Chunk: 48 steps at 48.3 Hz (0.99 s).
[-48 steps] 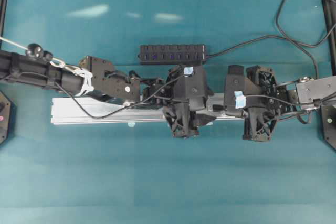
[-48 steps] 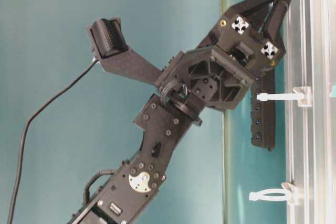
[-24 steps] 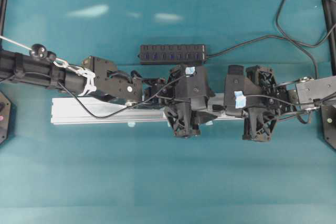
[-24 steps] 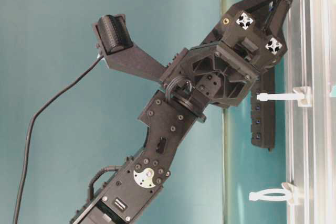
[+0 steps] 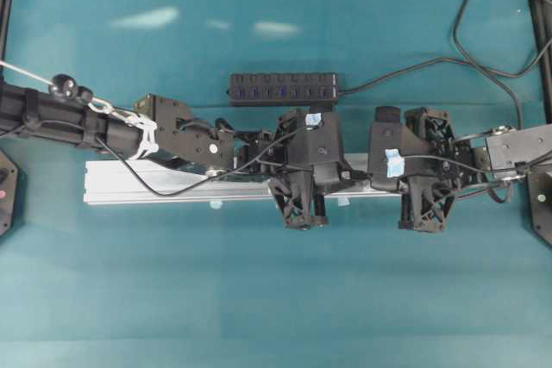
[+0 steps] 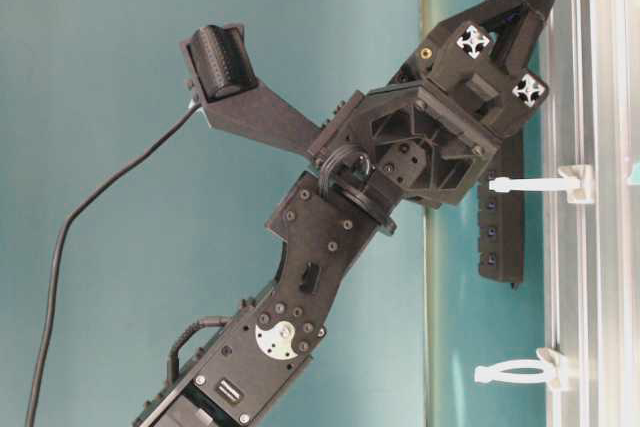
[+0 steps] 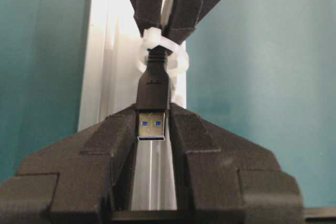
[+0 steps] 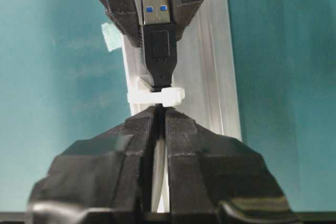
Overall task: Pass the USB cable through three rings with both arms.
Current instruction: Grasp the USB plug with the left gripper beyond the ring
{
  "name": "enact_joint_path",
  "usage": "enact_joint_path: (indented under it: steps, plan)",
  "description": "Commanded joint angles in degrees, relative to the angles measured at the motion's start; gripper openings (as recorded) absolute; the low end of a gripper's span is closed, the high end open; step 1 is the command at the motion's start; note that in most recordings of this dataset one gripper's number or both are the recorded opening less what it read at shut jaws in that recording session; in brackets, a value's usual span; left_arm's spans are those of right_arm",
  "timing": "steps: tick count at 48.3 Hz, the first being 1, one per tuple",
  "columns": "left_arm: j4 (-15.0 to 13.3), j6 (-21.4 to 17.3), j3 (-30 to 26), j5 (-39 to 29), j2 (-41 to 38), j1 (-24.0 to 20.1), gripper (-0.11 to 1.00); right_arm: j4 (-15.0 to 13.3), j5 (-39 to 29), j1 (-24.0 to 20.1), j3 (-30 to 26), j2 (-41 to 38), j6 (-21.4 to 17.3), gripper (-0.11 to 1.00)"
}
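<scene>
Overhead: hub (image 5: 283,89) (black) lies behind rail (image 5: 147,183), arms overlapping it.

Left arm (image 5: 172,131) stretched in from the bench's left edge, left gripper (image 7: 152,129) jaws pinched narrow, right arm (image 5: 509,148) from the right edge, right gripper (image 8: 156,116) clamped tight.

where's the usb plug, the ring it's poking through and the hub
USB plug (image 7: 153,123): left wrist view, on its metal mouth with the blue insert.
Ring (image 8: 157,96): right wrist view, on the whitish band just behind the plug.
Hub (image 5: 283,90): overhead view, middle of the black bar.
</scene>
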State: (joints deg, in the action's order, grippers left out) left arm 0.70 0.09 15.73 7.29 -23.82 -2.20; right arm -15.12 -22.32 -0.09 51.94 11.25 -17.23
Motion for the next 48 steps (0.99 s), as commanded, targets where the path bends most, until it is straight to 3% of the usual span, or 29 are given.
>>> enact_joint_path:
  steps: [1, 36, 41, 48]
  plan:
    - [0.09, 0.00, -0.79, 0.62, 0.44, 0.18, 0.21, -0.18, 0.35, -0.09, -0.26, 0.18, 0.44, -0.09]
    - [0.09, -0.09, -0.70, 0.26, 0.53, 0.18, 0.21, 0.18, 0.35, -0.09, -0.26, 0.18, 0.00, -0.05]
    - [0.09, -0.09, -0.44, 0.18, 0.62, 0.18, 0.20, 0.35, 0.26, -0.18, -0.26, 0.26, -0.09, 0.05]
    - [0.09, 0.00, -0.35, 0.09, 0.79, 0.18, 0.21, 0.53, -0.18, -0.26, -0.35, 0.79, -0.26, 0.39]
